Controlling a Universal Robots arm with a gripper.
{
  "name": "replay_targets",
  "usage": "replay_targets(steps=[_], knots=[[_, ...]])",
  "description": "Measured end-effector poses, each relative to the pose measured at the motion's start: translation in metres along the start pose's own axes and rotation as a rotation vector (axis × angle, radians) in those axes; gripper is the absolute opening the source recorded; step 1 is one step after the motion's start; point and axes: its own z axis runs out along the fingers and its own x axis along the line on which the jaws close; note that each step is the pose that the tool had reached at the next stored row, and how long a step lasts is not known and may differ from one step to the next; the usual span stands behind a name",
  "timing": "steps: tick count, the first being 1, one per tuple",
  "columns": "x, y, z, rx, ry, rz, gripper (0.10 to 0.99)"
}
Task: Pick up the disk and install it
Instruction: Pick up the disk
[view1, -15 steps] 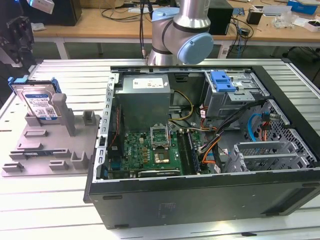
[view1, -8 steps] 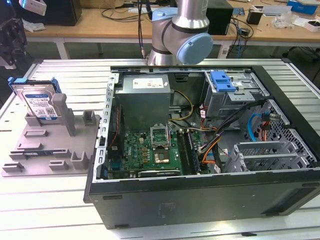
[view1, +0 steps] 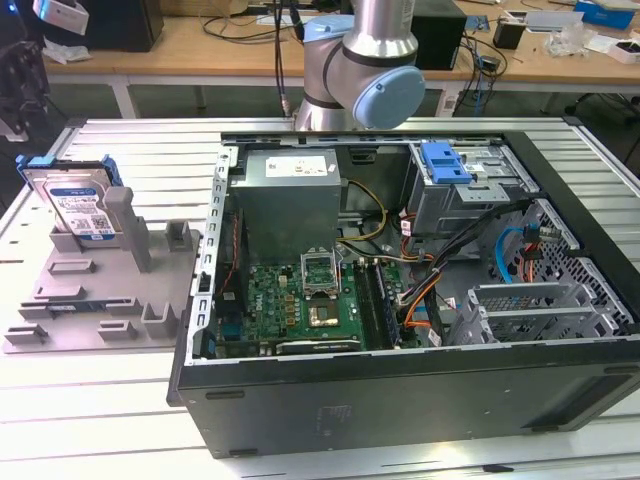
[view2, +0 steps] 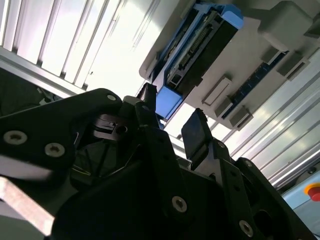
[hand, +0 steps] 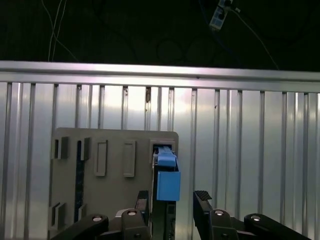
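Silver and blue, the flat rectangular metal disk with its white-and-blue label stands on edge in the grey plastic fixture with upright posts, at the exterior view's left. That fixture rests on the ribbed aluminium table, just beside the open black computer case. Inside the case I see a green motherboard and, in the far corner toward the exterior view's right, the grey metal drive cage with its blue plastic latch.

Of the arm, the exterior view gives me a silver tube and a pale-blue-capped joint above the far wall of the case.

In the first wrist view the black gripper faces the table, and the disk sits edge-on in the fixture. Its two fingers are spread wide, clasping nothing, and the disk's blue frame end lines up with the gap between them.

In the second wrist view the gripper shows the same spread. A blue corner of the disk appears between the fingertips. I cannot tell whether either fingertip touches it.
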Motion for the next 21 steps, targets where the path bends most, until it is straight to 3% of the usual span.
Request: replay_targets(steps=[16, 21], knots=[[0.0035, -0.0002, 0.0072, -0.002, 0.0119, -0.028, 0.482], [0.0034, -0.0002, 0.0073, -0.001, 0.012, -0.028, 0.482]])
